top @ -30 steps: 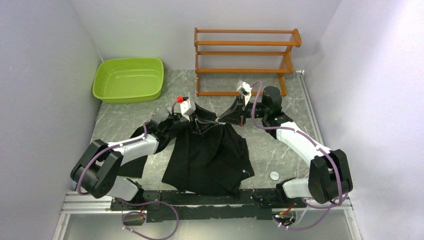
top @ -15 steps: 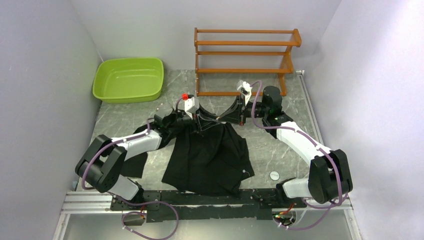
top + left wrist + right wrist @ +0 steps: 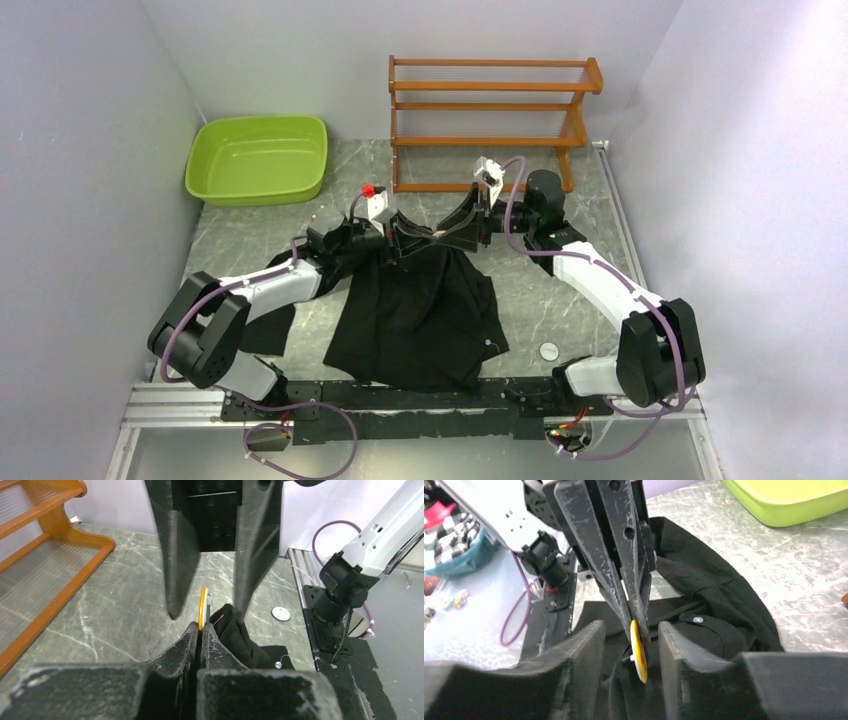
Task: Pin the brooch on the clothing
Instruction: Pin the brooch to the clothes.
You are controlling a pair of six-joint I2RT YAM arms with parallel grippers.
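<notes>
The brooch (image 3: 639,652), a thin orange-amber disc seen edge-on, hangs above the bunched collar end of the clothing (image 3: 420,310), a black shirt spread on the table. My left gripper (image 3: 201,627) is shut on the brooch (image 3: 202,605), whose upper rim sticks out past the tips. My right gripper (image 3: 630,626) stands open, one finger on each side of the brooch without touching it. In the top view the left gripper (image 3: 397,236) and right gripper (image 3: 455,232) meet tip to tip over the shirt's far end. Black fabric (image 3: 235,635) hangs just right of the brooch.
A green basin (image 3: 258,158) sits at the back left and a wooden rack (image 3: 490,110) at the back centre. A small round pale disc (image 3: 548,350) lies on the marble table right of the shirt. The arms' mounting rail (image 3: 420,395) runs along the near edge.
My left gripper closed on the brooch. My right gripper, shut on it before, has opened.
</notes>
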